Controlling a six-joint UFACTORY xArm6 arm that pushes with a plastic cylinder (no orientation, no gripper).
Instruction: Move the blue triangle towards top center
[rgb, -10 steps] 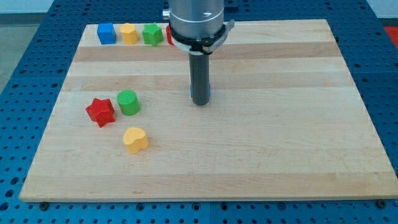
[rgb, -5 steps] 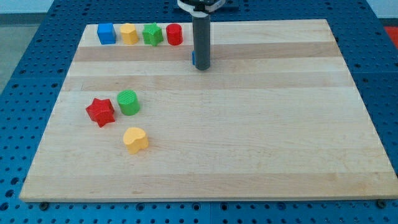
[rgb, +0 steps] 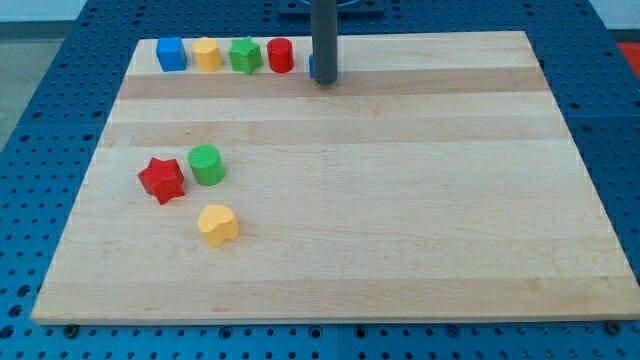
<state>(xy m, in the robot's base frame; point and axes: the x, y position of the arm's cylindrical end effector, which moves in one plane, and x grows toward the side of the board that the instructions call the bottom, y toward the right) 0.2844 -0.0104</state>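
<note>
Blue triangle block (rgb: 312, 67): mostly hidden behind rod, top centre of wooden tabletop (rgb: 400, 200) | tip (rgb: 324, 82): touching it, right of red cylinder block (rgb: 280, 55) | end effector: plain rod, no jaws.

One camera looks down at a slant from beyond the board's (rgb: 400, 200) bottom edge, facing its far edge. It stands back far enough to take in the whole board, with the blue pegged table (rgb: 40, 150) around it.
</note>
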